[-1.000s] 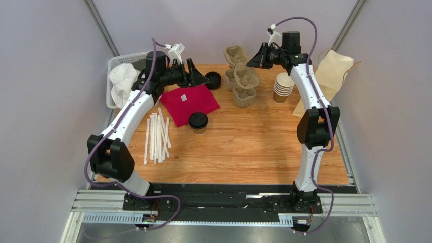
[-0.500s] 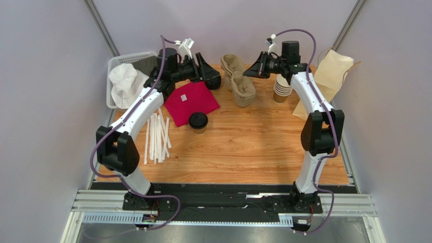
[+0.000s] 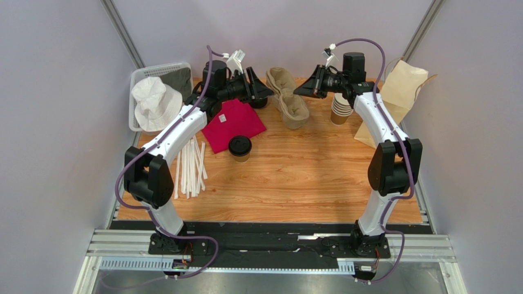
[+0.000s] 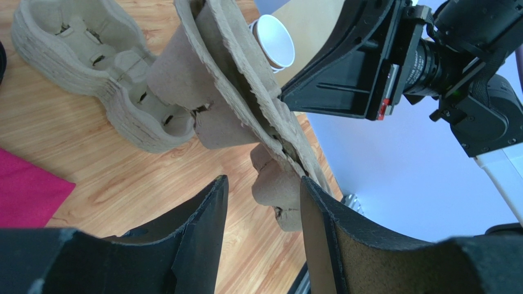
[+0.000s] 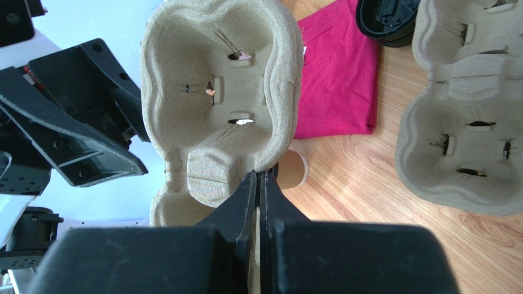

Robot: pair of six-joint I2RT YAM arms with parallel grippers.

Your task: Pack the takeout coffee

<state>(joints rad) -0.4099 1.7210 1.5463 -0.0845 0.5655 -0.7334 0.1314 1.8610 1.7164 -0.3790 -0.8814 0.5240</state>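
Note:
The takeout coffee (image 3: pixel 240 147), a brown cup with a black lid, stands on the table just in front of a red cloth (image 3: pixel 233 122); part of it shows in the right wrist view (image 5: pixel 294 170). My right gripper (image 3: pixel 305 86) is shut on the rim of two nested pulp cup carriers (image 3: pixel 279 78) and holds them tilted in the air; the right wrist view shows the carriers (image 5: pixel 218 92) and the gripper (image 5: pixel 259 176). My left gripper (image 3: pixel 264 90) is open, and its fingers are beside the held carriers, not yet around them. The left gripper (image 4: pixel 263 180) is empty.
A stack of pulp carriers (image 3: pixel 296 109) lies at the back middle. Loose black lids (image 5: pixel 387 18) sit beside the cloth. Stacked paper cups (image 3: pixel 342 107) and a paper bag (image 3: pixel 399 92) are at the back right. Straws (image 3: pixel 190 165) and a basket (image 3: pixel 136 79) holding a white hat are on the left.
My left gripper has swung right, from above the red cloth to the lifted carriers. My right gripper has raised and tilted two nested carriers off the stack.

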